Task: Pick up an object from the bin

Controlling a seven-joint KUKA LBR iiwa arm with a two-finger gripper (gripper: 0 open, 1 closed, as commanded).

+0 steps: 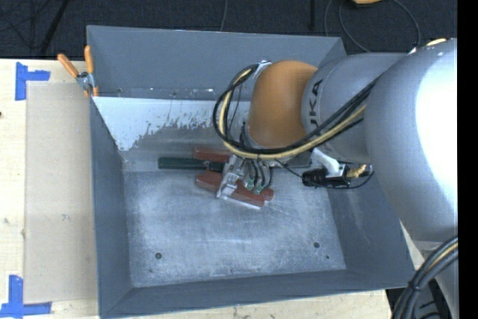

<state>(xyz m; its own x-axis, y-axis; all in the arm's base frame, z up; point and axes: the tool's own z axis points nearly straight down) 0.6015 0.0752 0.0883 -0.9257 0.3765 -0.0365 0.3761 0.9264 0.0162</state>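
My gripper (pixel 229 182) is low in the middle of the bin, under the arm's orange cover, right on a small cluster of things. A reddish-brown flat piece (pixel 252 195) with a pale edge lies just right of it and partly beneath it. Another reddish-brown piece (pixel 206 181) pokes out at its left. Behind them lies a dark green bar (pixel 179 162), stretched left to right, with a reddish-brown handle-like part (pixel 210 155) at its right end. The arm hides how these parts join and what sits directly under the gripper.
The arm and its cables cover the bin's right back part. The front and left of the bin floor show bare grey metal, and the sloped walls rise close behind the cluster.
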